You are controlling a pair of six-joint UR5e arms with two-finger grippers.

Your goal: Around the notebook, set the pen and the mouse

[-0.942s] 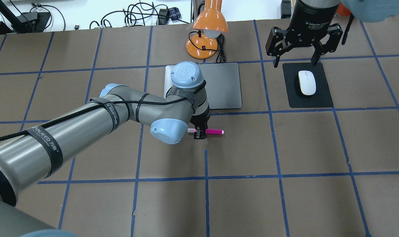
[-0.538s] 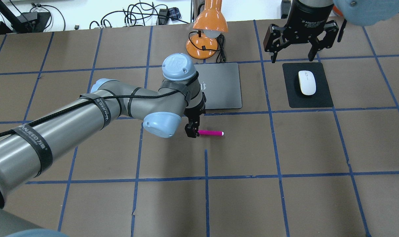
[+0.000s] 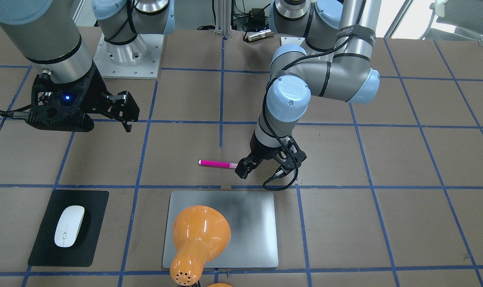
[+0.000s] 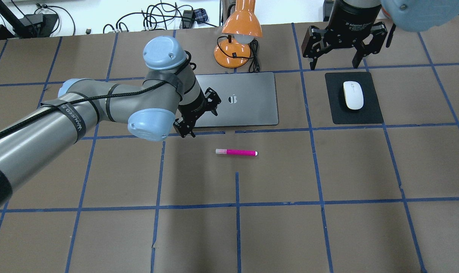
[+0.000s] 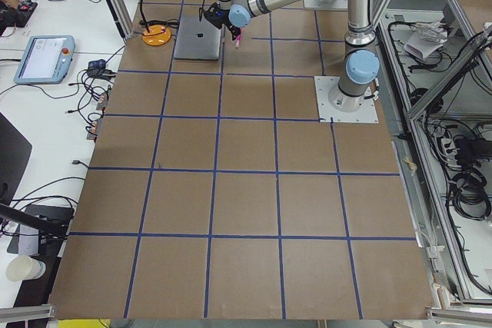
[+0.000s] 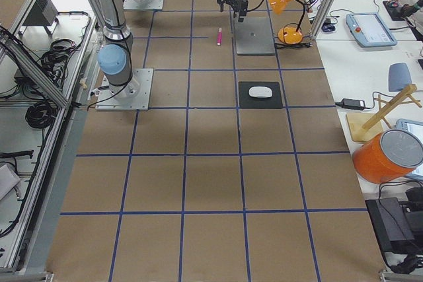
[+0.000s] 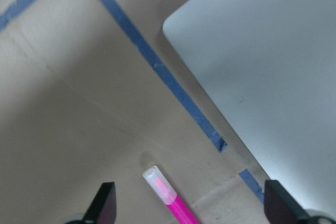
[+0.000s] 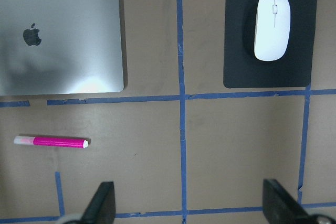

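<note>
The magenta pen point(image 4: 237, 152) lies flat on the brown table just in front of the silver notebook point(image 4: 252, 110), its pale cap pointing left. My left gripper point(image 4: 198, 115) hangs open and empty over the notebook's near left corner, above and to the left of the pen. In the left wrist view the capped end of the pen point(image 7: 169, 199) shows low between the open fingers, with the notebook point(image 7: 273, 51) at upper right. The white mouse point(image 4: 353, 95) rests on a black mat point(image 4: 371, 113) to the right of the notebook. My right gripper point(image 4: 343, 49) is open beyond the mat.
An orange desk lamp point(image 4: 240, 34) with its cord stands just behind the notebook and, in the front-facing view, the lamp point(image 3: 199, 239) covers part of it. Blue tape lines grid the table. Cables lie past the far edge.
My left gripper was down at the pen's capped end; it has risen and drawn back to the left, open. The pen stays put. The right gripper shifted slightly further back.
</note>
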